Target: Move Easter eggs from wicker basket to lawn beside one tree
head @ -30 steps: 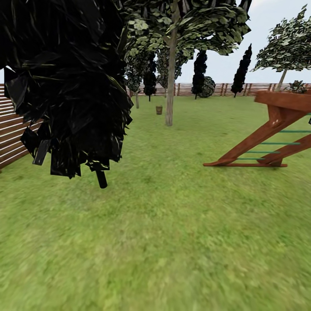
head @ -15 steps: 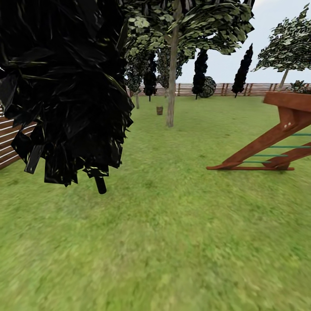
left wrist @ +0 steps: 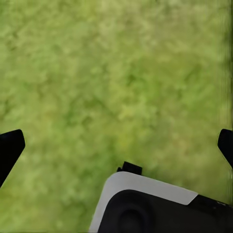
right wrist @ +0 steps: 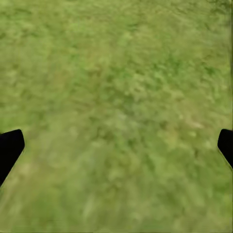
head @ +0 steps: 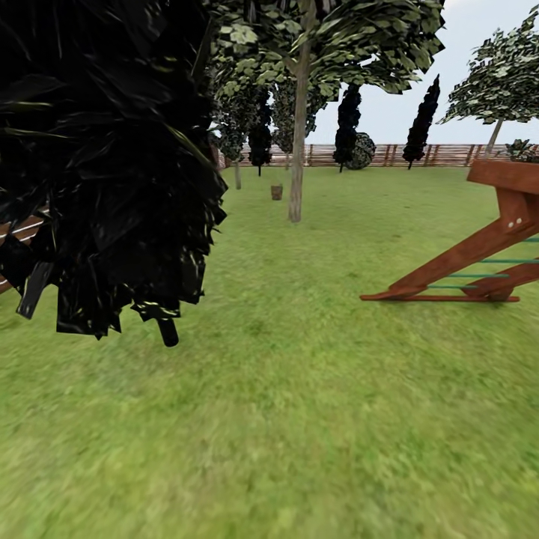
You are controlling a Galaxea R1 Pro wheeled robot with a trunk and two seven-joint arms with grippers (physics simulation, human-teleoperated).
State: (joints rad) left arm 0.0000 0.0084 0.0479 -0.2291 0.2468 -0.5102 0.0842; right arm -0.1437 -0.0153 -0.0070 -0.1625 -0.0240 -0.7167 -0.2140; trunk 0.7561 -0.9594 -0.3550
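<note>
Far across the lawn, beside a pale tree: tiny wicker basket. Over grass, left gripper spread wide, holding nothing. Over grass too, right gripper spread wide, empty.

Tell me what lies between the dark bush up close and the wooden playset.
In the head view, lawn lies between the dark bush and the playset, with trees, the basket and the fence farther back.
</note>
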